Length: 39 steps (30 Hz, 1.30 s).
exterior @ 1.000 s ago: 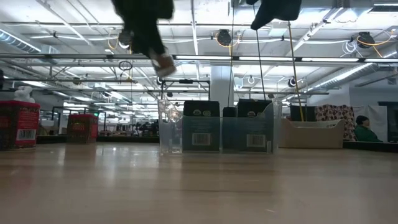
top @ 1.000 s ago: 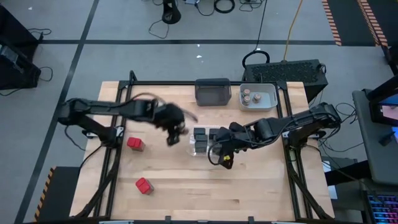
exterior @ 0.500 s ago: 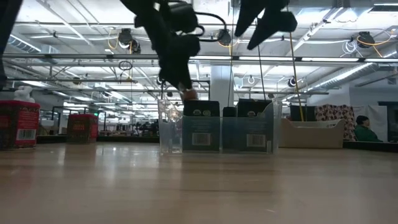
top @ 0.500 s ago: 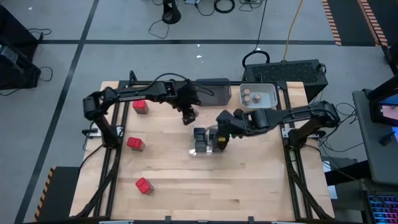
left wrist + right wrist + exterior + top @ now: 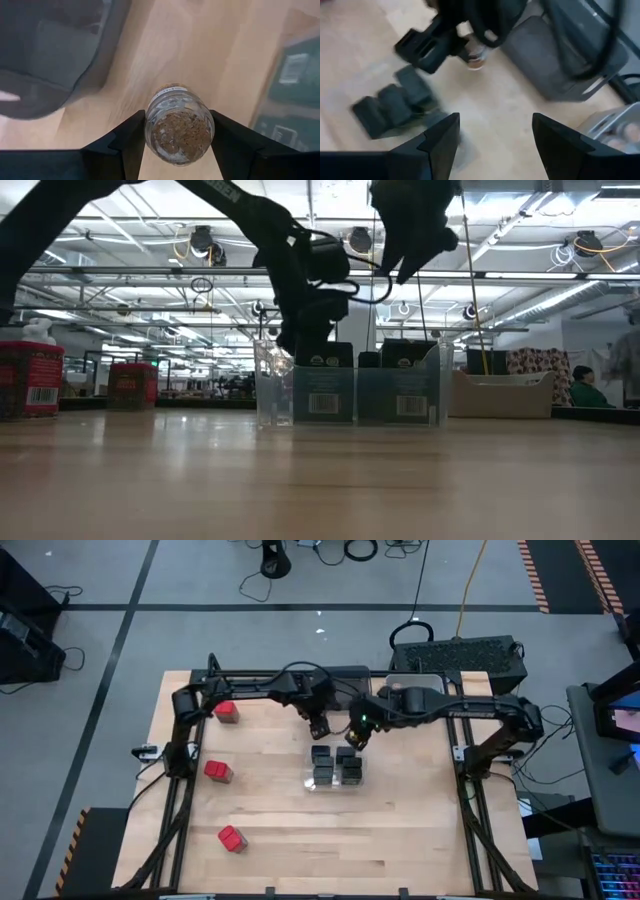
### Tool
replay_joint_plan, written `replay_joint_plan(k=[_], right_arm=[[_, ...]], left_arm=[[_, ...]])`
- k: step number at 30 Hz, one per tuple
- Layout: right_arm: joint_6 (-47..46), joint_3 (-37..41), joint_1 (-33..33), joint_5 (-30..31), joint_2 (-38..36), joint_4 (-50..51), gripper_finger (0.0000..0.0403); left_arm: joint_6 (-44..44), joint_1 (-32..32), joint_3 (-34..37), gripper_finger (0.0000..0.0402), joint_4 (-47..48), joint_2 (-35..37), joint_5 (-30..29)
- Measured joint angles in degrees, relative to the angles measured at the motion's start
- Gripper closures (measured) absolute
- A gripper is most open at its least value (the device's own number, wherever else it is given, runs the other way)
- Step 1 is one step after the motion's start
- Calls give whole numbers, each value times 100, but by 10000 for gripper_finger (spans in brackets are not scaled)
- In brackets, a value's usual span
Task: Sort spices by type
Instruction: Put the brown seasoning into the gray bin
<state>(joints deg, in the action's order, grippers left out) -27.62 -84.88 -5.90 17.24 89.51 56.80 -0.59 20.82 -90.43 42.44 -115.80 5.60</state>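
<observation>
While a jar was gripped by the left gripper near the tabletop's far edge, the right gripper was held open.

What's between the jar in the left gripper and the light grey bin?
The right gripper hangs open beside the jar held by the left gripper, on the side toward the light grey bin, so that arm stands in the way.

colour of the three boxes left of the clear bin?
Red boxes; clearest in the high view.
</observation>
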Motion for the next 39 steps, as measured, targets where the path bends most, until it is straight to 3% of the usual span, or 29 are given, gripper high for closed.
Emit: replay_joint_plan(k=[6,13,20,24,27,39], right_arm=[[1436,0,-762,-725,-1,-102,172],[1926,76,-1286,-1204,-3,-184,172],[1910,1136,-1525,-1379,-28,-1335,172],[1778,1849,-1605,-1972,-37,-2350,172],[1491,2211,-1613,-2054,-40,-2890,172],[1372,2293,-1654,-2033,-43,-3008,172]], left_arm=[[-374,-134,0,200,4,-233,-221],[-661,-195,0,199,12,-272,-290],[-468,-197,0,199,-24,-264,-292],[-447,-201,0,199,-3,-265,-290],[-452,-196,2,199,33,-274,-293],[-471,-195,4,199,-98,-274,-289]])
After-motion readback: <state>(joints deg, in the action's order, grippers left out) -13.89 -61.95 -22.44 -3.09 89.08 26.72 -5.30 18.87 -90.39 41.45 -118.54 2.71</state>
